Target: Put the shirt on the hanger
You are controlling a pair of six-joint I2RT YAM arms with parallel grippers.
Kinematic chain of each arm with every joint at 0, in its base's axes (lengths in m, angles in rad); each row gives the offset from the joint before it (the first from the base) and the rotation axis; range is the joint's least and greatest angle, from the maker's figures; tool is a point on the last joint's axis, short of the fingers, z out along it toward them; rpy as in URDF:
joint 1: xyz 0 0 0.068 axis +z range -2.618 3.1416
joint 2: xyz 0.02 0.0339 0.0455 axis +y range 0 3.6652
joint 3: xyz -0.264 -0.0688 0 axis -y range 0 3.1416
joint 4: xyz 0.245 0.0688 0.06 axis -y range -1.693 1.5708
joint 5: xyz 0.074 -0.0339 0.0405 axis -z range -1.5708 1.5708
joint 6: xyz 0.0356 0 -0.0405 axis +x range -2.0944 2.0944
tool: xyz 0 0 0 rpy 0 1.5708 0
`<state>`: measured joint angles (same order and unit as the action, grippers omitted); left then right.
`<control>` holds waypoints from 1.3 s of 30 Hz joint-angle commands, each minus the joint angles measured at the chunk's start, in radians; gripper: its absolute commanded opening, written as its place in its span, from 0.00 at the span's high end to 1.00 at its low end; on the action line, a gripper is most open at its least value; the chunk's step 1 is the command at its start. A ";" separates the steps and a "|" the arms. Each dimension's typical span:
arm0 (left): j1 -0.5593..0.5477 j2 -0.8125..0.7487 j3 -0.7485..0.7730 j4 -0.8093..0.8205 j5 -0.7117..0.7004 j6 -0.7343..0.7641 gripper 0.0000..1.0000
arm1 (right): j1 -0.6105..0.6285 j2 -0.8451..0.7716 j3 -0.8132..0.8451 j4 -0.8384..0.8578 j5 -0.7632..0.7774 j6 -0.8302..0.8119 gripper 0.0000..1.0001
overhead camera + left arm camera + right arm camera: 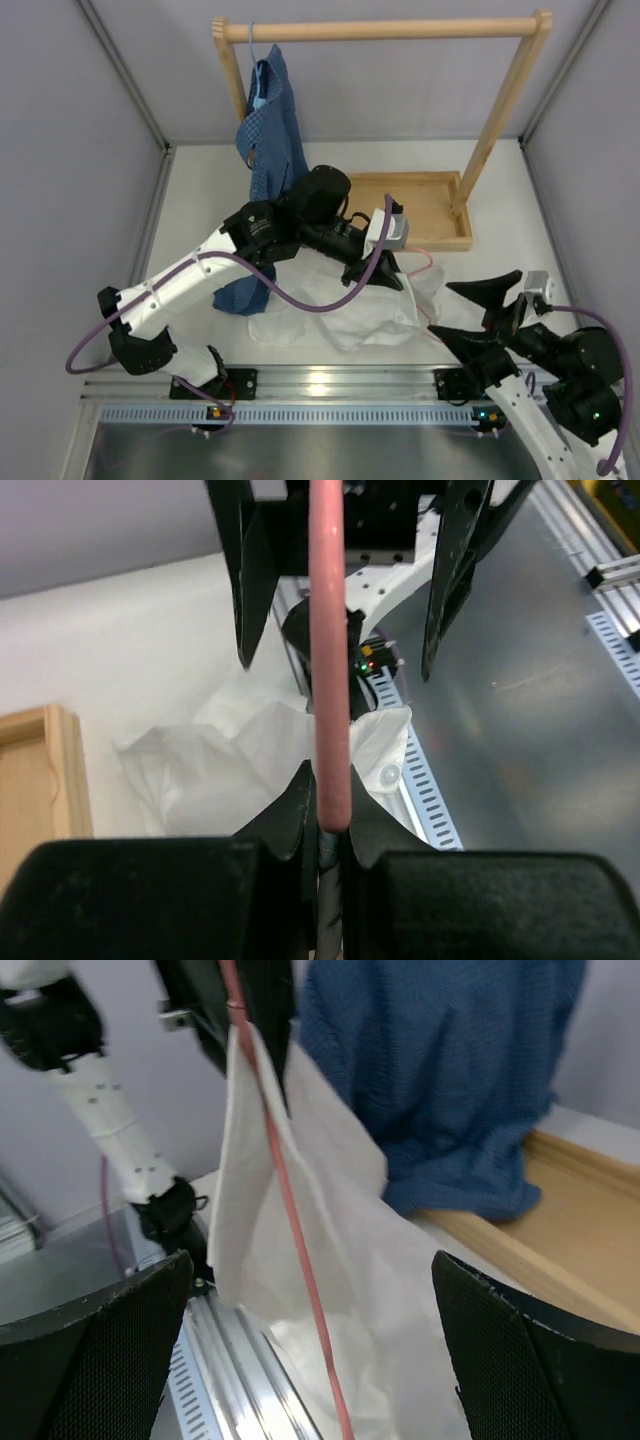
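Observation:
The white shirt (340, 305) is partly lifted off the table in front of the arms. My left gripper (392, 278) is shut on the thin pink hanger (424, 257) above the shirt. In the left wrist view the pink hanger (330, 650) runs up from between the closed fingers of the left gripper (330, 780), with the shirt (220, 770) below. My right gripper (440, 308) is open and empty at the shirt's right edge. In the right wrist view the right gripper (311, 1260) faces the hanger wire (290, 1210), with part of the shirt (340, 1290) draped over it.
A wooden clothes rack (380, 30) stands at the back with a blue checked shirt (268, 130) hanging at its left end; it also shows in the right wrist view (440, 1080). A wooden tray (415, 205) is the rack's base. A metal rail (330, 385) runs along the near edge.

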<state>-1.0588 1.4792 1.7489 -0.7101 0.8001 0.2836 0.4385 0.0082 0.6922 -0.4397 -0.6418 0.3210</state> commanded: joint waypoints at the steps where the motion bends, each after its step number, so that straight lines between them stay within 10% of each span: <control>1: 0.005 -0.101 -0.053 0.115 -0.192 -0.058 1.00 | 0.005 -0.017 0.096 -0.299 0.368 0.018 0.01; 10: 0.005 -0.312 -0.261 0.277 -0.513 -0.221 1.00 | 0.006 0.050 0.049 -0.413 0.568 0.233 0.11; 17: 0.005 -0.372 -0.301 0.313 -0.677 -0.349 1.00 | 0.006 0.029 -0.162 -0.103 0.299 0.335 0.34; 32: 0.005 -0.436 -0.364 0.437 -0.612 -0.469 1.00 | 0.006 0.150 -0.375 0.292 0.235 0.293 0.42; 39: 0.005 -0.425 -0.364 0.436 -0.630 -0.466 1.00 | 0.006 0.093 -0.393 0.294 0.257 0.236 0.71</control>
<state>-1.0542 1.0611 1.3769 -0.3729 0.1890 -0.1703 0.4385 0.1337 0.2901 -0.2279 -0.3965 0.6010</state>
